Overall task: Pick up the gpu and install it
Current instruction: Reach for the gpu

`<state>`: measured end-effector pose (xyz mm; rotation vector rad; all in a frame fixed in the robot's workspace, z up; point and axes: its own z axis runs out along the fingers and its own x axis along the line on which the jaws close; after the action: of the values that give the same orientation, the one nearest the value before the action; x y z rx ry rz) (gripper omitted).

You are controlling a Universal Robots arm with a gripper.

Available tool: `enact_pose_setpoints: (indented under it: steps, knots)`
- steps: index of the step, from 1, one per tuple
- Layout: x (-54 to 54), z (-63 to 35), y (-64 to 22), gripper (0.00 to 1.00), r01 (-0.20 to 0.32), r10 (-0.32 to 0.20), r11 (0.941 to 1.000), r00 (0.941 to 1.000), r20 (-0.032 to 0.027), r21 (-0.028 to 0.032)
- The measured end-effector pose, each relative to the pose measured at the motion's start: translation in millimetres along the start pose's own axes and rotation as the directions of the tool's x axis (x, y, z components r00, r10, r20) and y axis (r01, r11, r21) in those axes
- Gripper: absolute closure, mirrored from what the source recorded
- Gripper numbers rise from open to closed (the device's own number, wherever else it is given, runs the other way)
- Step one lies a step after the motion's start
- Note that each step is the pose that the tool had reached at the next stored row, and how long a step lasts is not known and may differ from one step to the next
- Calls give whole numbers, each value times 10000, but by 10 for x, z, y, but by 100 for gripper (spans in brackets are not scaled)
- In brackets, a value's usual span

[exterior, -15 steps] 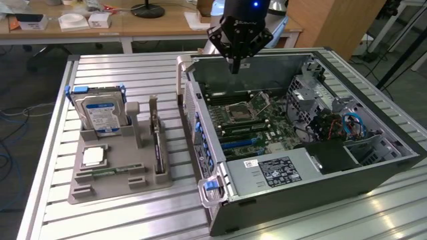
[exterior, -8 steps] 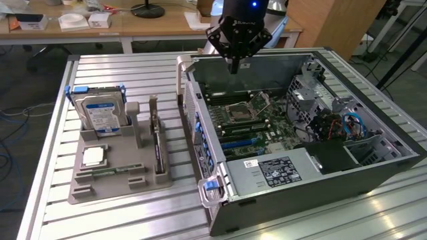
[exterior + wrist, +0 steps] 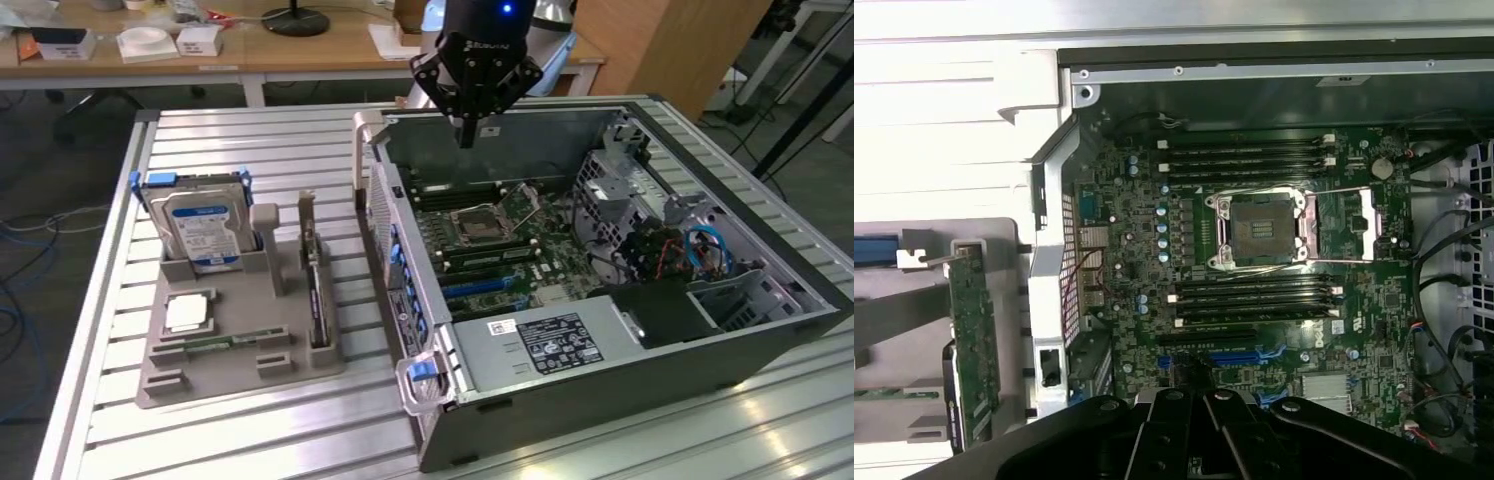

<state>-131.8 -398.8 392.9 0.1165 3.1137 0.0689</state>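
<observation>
- Black gripper (image 3: pixel 466 138) pointing straight down off the arm (image 3: pixel 481 30), wrist vertical, hanging above the open side of the computer case (image 3: pixel 641 385), high over the motherboard (image 3: pixel 514 245) and touching nothing.
- Gripper fingers pressed together into one narrow tip, nothing pinched between them.
- Blue light (image 3: pixel 505 10) lit on the arm just above the gripper body.
- Pale lettering across the gripper body, too small to read.
- The gpu (image 3: pixel 316 290) well apart from the gripper, towards the exterior view's left, outside the case: upright on its long edge in a slot of the grey holder (image 3: pixel 227 375) on the slatted metal table (image 3: pixel 200 140), near the case's outer wall.
- Thin and dark edge-on in the exterior view; green board face of the same gpu (image 3: pixel 974 340) in the wrist view.
- Hard drive (image 3: pixel 200 232) upright in the same holder, silver with a blue-and-white label, print not legible, blue rails at its sides.
- Processor (image 3: pixel 187 313) lying flat and narrow green memory stick (image 3: pixel 214 343) standing on its long edge in the holder's front recesses.
- Inside the case: processor socket (image 3: pixel 478 227) with memory slots on both sides of it, blue expansion slot (image 3: pixel 481 287) nearer the power supply.
- White-and-black label (image 3: pixel 554 343) on the power supply, small print and symbols, unreadable.
</observation>
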Motion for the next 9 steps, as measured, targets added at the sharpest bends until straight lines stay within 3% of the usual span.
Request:
enact_pose_setpoints:
  steps: [9]
  knots:
    - [17, 0, -1, 89, 0, 0, 10000, 10000, 0, 0]
